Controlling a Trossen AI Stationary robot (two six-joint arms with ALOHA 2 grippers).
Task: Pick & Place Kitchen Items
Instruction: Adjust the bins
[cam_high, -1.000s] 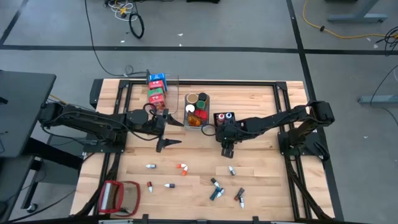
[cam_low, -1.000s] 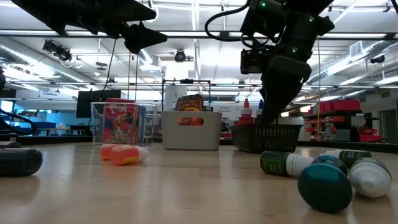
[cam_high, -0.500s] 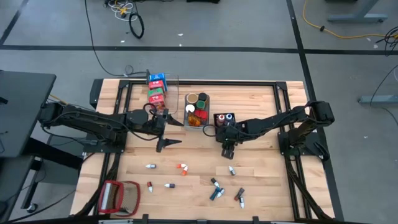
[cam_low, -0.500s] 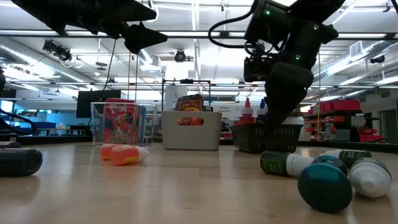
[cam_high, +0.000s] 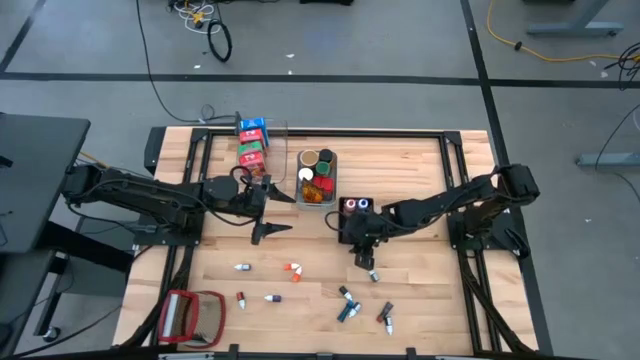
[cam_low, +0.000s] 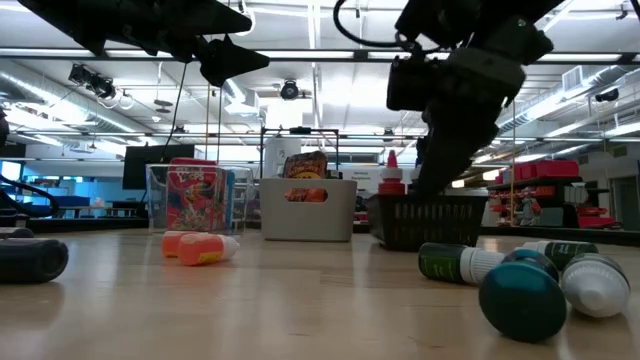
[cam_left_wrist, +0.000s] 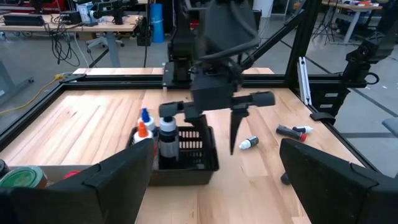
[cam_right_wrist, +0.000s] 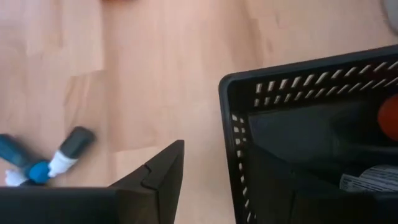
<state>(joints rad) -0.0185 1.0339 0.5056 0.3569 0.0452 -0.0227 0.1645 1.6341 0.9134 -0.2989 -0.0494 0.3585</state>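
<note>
A black perforated bin (cam_high: 355, 207) stands at the table's middle with small bottles (cam_left_wrist: 163, 134) upright in it. My right gripper (cam_left_wrist: 216, 142) reaches down at the bin's near wall, open: one finger hangs outside that wall and the other goes inside the bin. Several loose little bottles lie on the table's near half, among them an orange-capped one (cam_high: 292, 270) and one (cam_high: 373, 273) just near of the right gripper. My left gripper (cam_high: 278, 213) hovers open above the table, left of the bins, with nothing between its fingers. My right gripper straddles the black bin's near wall (cam_right_wrist: 231, 143), close to a corner. It comes from above, slanting down. The outer finger (cam_right_wrist: 155, 174) stands clear of the wall with bare table between them. The inner finger is hidden behind the wall, so its touch does not show. The bin rests on the table.
A clear bin with red, green and blue cartons (cam_high: 252, 140) and a grey bin with round jars (cam_high: 317, 175) stand at the far middle. A red-framed flat object (cam_high: 192, 315) lies at the near left corner. Bare wood stretches along the right and left sides.
My right gripper has gone toward the table's near edge, tipping further downward. The black bin has slid along the table with it, toward the near edge, its bottles still upright.
</note>
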